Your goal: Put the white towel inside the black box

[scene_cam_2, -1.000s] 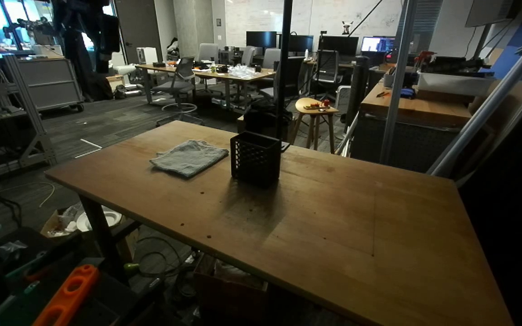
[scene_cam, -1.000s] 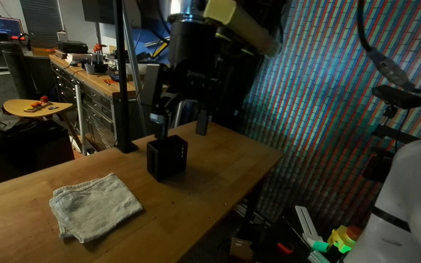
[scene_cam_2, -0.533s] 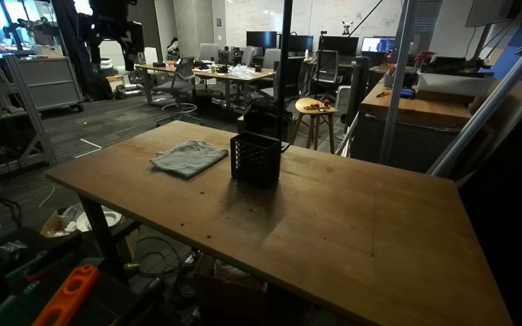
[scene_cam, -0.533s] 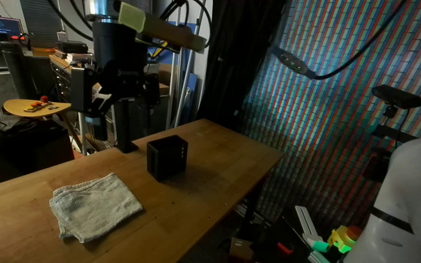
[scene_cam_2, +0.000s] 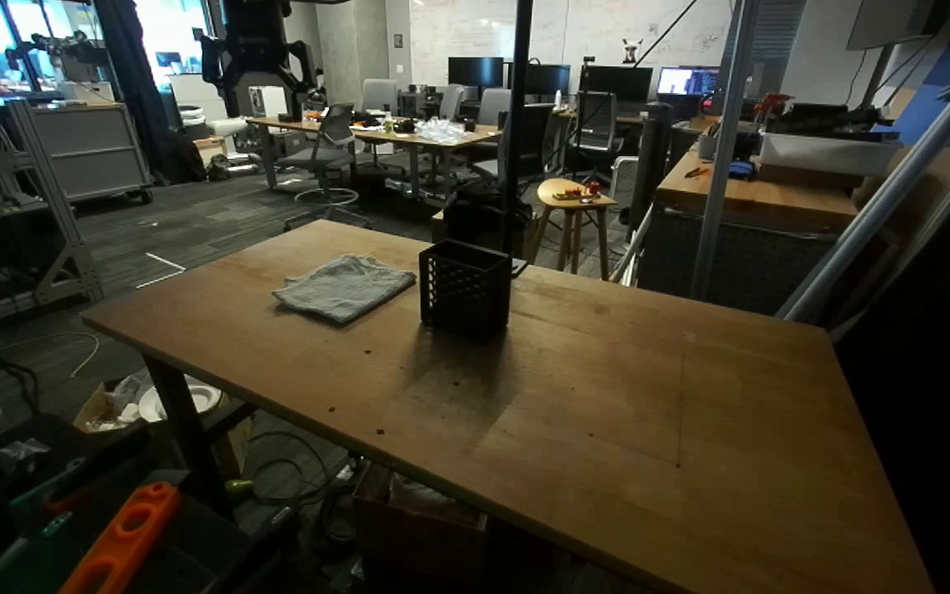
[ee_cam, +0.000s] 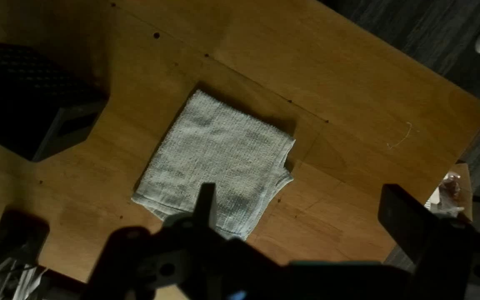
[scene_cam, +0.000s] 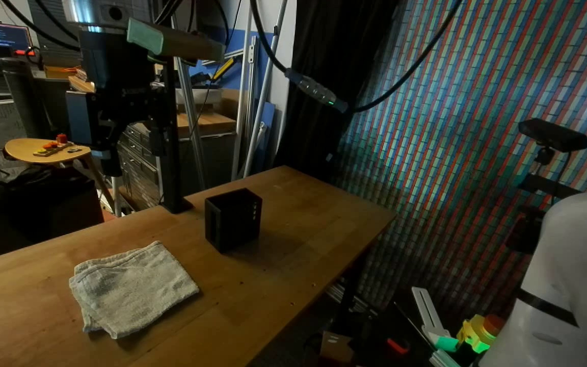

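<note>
The white towel (scene_cam: 133, 290) lies folded flat on the wooden table; it also shows in an exterior view (scene_cam_2: 345, 287) and in the wrist view (ee_cam: 219, 154). The black box (scene_cam: 235, 221) stands upright beside it with its open top up; it also shows in an exterior view (scene_cam_2: 465, 289) and at the left of the wrist view (ee_cam: 69, 125). My gripper (ee_cam: 298, 187) is open and empty, its fingers wide apart. It hangs high above the table, fingers down, in both exterior views (scene_cam: 134, 162) (scene_cam_2: 265, 95). In the wrist view one finger overlaps the towel's lower part.
The wooden table (scene_cam: 314, 224) has a black post (scene_cam: 172, 153) fixed at its edge behind the box. A cable with a connector (scene_cam: 319, 94) hangs from the arm. A stool (scene_cam: 49, 150) with small items stands beyond the table.
My open gripper has swung away from beyond the black box toward the towel's side, leftward in an exterior view, and turned somewhat. The towel and box have not moved.
</note>
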`<state>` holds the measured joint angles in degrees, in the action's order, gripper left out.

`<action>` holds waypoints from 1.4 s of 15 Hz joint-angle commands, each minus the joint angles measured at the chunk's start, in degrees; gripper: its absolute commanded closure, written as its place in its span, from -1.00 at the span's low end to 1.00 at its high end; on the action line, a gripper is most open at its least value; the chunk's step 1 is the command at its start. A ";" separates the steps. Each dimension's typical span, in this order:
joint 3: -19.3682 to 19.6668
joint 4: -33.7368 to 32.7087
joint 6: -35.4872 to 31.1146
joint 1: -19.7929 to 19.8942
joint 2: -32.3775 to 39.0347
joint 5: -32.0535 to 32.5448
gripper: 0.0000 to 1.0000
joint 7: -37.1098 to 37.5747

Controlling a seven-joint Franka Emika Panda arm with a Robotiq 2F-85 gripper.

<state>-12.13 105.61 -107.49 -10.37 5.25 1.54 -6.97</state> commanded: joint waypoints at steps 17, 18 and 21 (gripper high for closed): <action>3.14 -25.05 -5.62 0.16 30.70 7.82 -1.00 -11.99; 3.38 -25.60 -6.25 0.23 31.93 7.84 -1.00 -12.02; 4.33 -28.22 -7.90 0.77 35.89 7.90 -1.00 -12.69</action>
<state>-8.47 82.31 -114.27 -9.87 36.76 8.43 -18.32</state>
